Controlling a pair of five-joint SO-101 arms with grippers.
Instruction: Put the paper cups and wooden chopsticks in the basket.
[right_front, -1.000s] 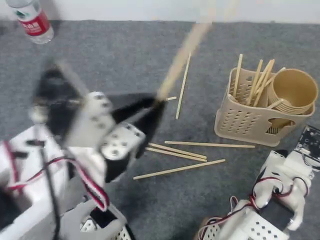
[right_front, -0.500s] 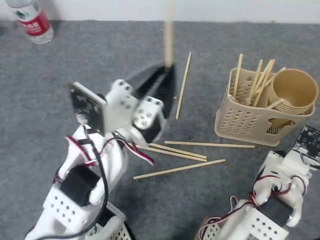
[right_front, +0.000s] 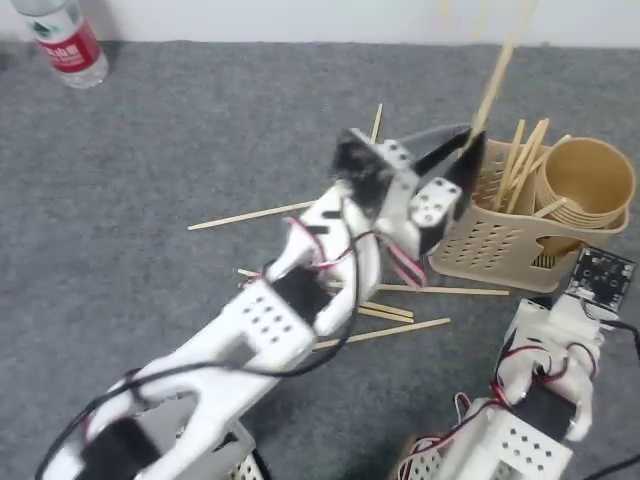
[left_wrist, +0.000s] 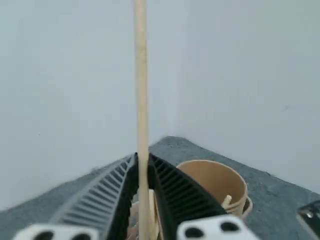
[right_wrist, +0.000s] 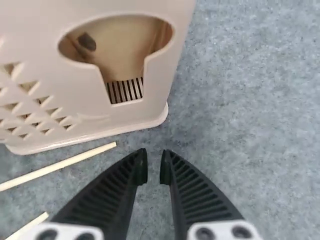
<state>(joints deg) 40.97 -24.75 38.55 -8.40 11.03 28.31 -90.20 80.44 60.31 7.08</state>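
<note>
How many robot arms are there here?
2. The left arm is at the basket gripping a chopstick; the right arm sits low in front of the basket.

Plastic bottle with red label (right_front: 62, 40) standing at far corner, grey carpeted table (right_front: 180, 150); white wall (right_front: 250, 18) behind

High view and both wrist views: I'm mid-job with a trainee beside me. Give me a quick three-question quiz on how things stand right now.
1. True or false: the left gripper is shut on a chopstick.
2. Multiple choice: the paper cups are A) lying on the carpet, B) stacked in the basket, C) held in the right gripper.
3. Short answer: do loose chopsticks lie on the carpet, outside the basket?

Key: 1 true. 2 B. 3 yes, several, beside the basket and under the left arm.
</note>
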